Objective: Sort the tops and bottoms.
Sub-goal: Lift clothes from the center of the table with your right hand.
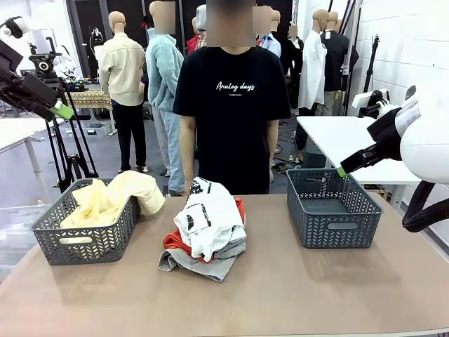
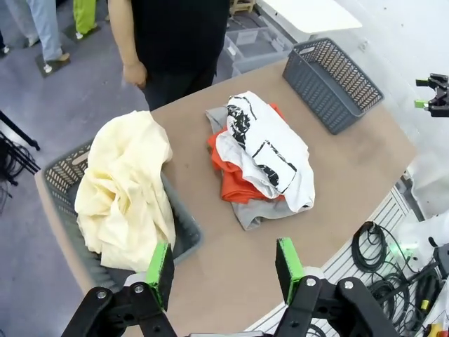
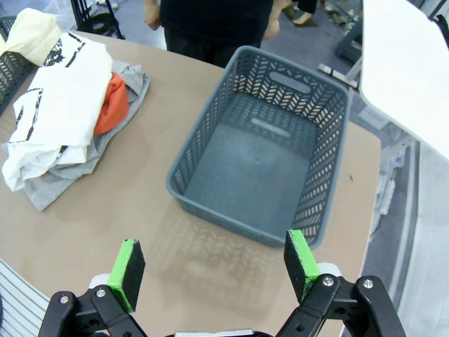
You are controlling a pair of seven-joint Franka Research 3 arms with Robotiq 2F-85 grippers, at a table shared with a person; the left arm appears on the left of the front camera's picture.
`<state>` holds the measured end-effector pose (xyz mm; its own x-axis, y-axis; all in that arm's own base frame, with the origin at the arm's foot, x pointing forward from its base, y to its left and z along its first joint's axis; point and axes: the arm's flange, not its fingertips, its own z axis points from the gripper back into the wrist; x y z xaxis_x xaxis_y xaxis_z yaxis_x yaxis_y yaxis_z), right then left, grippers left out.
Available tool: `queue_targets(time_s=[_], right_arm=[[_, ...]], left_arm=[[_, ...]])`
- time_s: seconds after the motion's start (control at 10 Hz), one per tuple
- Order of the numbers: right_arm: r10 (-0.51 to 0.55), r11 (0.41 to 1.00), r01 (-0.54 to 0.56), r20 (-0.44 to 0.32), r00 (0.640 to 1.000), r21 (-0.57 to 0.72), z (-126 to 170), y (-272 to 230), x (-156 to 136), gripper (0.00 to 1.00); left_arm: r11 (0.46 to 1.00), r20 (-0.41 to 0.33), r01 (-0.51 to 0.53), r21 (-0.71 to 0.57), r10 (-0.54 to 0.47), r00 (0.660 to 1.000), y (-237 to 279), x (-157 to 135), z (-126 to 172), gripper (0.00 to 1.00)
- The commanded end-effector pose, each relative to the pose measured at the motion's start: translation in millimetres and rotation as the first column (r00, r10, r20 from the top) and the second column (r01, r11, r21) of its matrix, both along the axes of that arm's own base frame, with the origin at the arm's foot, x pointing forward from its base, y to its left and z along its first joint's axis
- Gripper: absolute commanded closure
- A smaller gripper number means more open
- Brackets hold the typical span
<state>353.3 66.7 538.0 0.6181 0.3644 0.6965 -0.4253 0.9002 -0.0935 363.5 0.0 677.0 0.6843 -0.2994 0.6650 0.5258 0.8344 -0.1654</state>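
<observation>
left pincer (image 2: 224, 270) and right pincer (image 3: 214, 263) gape empty. cream top (image 1: 112, 200) lies in a basket (image 1: 98, 242) left of the pile (image 1: 209, 225); that pile awaits sorting.

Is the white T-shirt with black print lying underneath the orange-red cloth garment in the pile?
No, the white T-shirt with black print lies on top of the orange-red cloth garment.

White rounded arm (image 1: 428, 137); black jointed fingers (image 2: 160, 270) faced with green pads (image 3: 300, 254).
</observation>
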Motion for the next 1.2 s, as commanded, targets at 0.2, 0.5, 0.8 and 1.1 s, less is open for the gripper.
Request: queue_targets(time_s=[0.2, 0.5, 0.8, 1.1], right_arm=[[0.003, 1.000, -0.003, -0.001, 1.000, 0.000, -2, -1, 1, 0.00], [0.083, 0.996, -0.081, -0.041, 0.996, 0.040, 14, 42, 29, 0.00], [0.255, 0.966, -0.244, -0.147, 0.956, 0.091, 35, 133, 119, 0.00], [0.332, 0.943, -0.313, -0.261, 0.906, 0.114, 12, 217, 191, 0.00]], left_arm=[[1.000, 0.017, 0.014, -0.002, -0.014, 1.000, -2, -1, 3, 0.24], [1.000, 0.017, 0.014, -0.002, -0.014, 1.000, -2, -1, 3, 0.24], [1.000, 0.017, 0.014, -0.002, -0.014, 1.000, -2, -1, 3, 0.24], [1.000, 0.017, 0.014, -0.002, -0.014, 1.000, -2, -1, 3, 0.24]])
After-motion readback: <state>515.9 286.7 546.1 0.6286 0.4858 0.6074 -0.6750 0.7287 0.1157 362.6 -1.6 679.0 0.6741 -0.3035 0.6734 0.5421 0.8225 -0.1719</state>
